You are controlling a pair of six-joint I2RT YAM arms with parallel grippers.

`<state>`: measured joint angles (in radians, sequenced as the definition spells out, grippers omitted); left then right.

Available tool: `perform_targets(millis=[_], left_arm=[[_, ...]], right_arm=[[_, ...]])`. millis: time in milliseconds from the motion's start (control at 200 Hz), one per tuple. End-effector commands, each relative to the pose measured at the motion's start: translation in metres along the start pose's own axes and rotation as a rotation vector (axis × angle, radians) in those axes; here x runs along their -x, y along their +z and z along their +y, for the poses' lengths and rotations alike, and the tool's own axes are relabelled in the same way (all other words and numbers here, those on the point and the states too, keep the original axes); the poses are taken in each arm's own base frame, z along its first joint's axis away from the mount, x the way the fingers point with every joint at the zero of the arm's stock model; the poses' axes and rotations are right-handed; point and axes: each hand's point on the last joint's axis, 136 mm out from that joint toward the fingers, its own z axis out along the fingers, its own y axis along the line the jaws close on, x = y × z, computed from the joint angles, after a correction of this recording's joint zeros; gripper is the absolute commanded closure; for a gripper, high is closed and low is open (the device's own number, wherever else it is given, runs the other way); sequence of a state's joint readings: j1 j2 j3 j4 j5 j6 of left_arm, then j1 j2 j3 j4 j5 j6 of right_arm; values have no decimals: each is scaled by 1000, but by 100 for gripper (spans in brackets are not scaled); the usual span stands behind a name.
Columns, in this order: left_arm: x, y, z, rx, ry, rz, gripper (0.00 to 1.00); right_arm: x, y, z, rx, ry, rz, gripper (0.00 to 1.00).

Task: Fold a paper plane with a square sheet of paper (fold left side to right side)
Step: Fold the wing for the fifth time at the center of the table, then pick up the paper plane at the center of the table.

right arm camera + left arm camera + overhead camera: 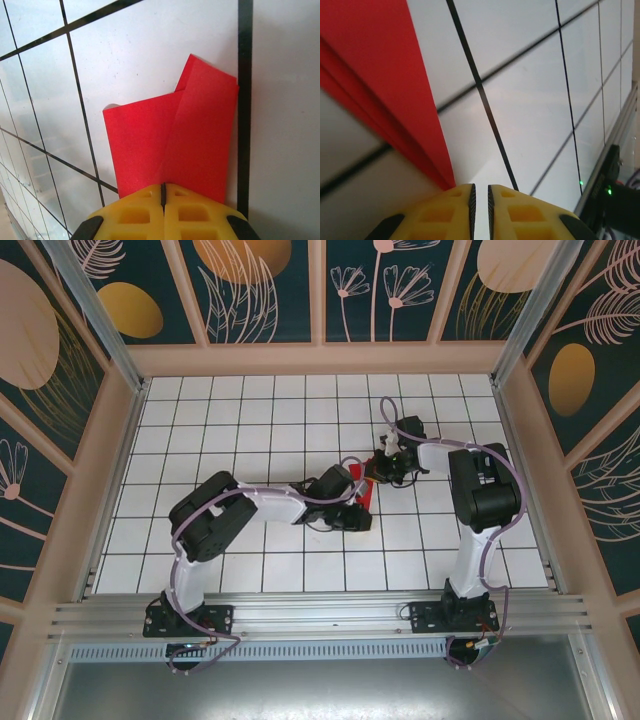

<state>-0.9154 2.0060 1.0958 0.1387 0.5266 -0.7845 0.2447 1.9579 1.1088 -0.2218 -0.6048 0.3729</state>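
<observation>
The red sheet of paper (366, 490) lies folded into a narrow layered shape mid-table, between both grippers. In the right wrist view two overlapping red flaps (190, 140) lie flat on the white tiles, one corner slightly lifted. My right gripper (163, 186) is shut, its tips at the paper's near edge where the flap edge meets them; it sits at the paper's far end (384, 471). My left gripper (480, 187) stands a narrow slit open with bare tile in the gap. The paper's layered edge (380, 75) runs just left of it. From above it is at the paper's near end (354, 508).
The white grid-tiled table (250, 420) is boxed in by wooden walls with patterned panels. An aluminium rail (320, 615) carrying both arm bases crosses the near edge. Cables loop over the right arm (480, 490).
</observation>
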Motion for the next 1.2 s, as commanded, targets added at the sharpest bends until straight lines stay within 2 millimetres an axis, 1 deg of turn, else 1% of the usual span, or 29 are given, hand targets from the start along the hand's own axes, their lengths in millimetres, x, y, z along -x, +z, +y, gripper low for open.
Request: perform_targets(millis=[0, 80, 140, 175, 200, 210, 240, 350, 395, 435, 470, 525, 550, 636, 671, 721, 791, 886, 971, 1011, 1086, 1176, 1196], left_arm=[[0, -24, -35, -94, 50, -31, 81], [6, -41, -46, -126, 78, -81, 80], [16, -60, -48, -128, 84, -137, 78], [25, -73, -51, -131, 94, -181, 76], [25, -78, -41, -112, 85, -198, 74], [28, -86, -44, -114, 90, -219, 73], [35, -98, -39, -95, 85, -265, 69], [59, -142, -18, -39, 61, -416, 65], [68, -158, -10, -13, 59, -471, 63], [77, -172, -3, 20, 51, -526, 59], [82, -181, 4, 52, 42, -567, 56], [90, -194, 8, 73, 38, -621, 51], [93, -200, 10, 88, 30, -648, 47], [102, -216, 16, 127, 12, -728, 39], [104, -220, 18, 138, 7, -750, 38], [106, -225, 18, 146, 7, -774, 38], [106, -227, 18, 148, 8, -789, 38], [104, -228, 23, 166, 3, -793, 37], [102, -231, 26, 182, -2, -805, 37], [101, -233, 27, 190, 0, -810, 37], [100, -239, 26, 198, 3, -829, 36], [99, -245, 27, 218, 8, -847, 35], [99, -247, 26, 220, 12, -849, 35]], right_arm=[[1, 10, -17, -64, 24, 3, 96], [15, -2, 2, -18, -21, -52, 90], [26, -16, 17, 1, -56, -105, 84], [32, -24, 24, 3, -77, -135, 80], [36, -32, 29, 1, -90, -159, 77], [37, -34, 31, -1, -97, -168, 75], [41, -42, 36, -5, -109, -194, 72], [48, -73, 48, -45, -142, -281, 62], [46, -83, 52, -71, -152, -306, 60], [44, -91, 51, -110, -153, -328, 57], [42, -98, 50, -151, -154, -348, 54], [35, -104, 46, -218, -142, -364, 49], [31, -105, 44, -246, -134, -364, 47], [15, -103, 31, -334, -95, -353, 40], [8, -101, 25, -351, -81, -343, 39], [-2, -94, 22, -340, -71, -325, 38], [-13, -80, 22, -303, -62, -282, 39], [-24, -64, 17, -337, -55, -232, 44], [-28, -54, 11, -364, -38, -203, 54], [-30, -52, 8, -376, -29, -195, 60], [-30, -50, 5, -398, -28, -188, 75], [-27, -52, 14, -406, -63, -196, 98], [-26, -53, 18, -402, -78, -200, 100]])
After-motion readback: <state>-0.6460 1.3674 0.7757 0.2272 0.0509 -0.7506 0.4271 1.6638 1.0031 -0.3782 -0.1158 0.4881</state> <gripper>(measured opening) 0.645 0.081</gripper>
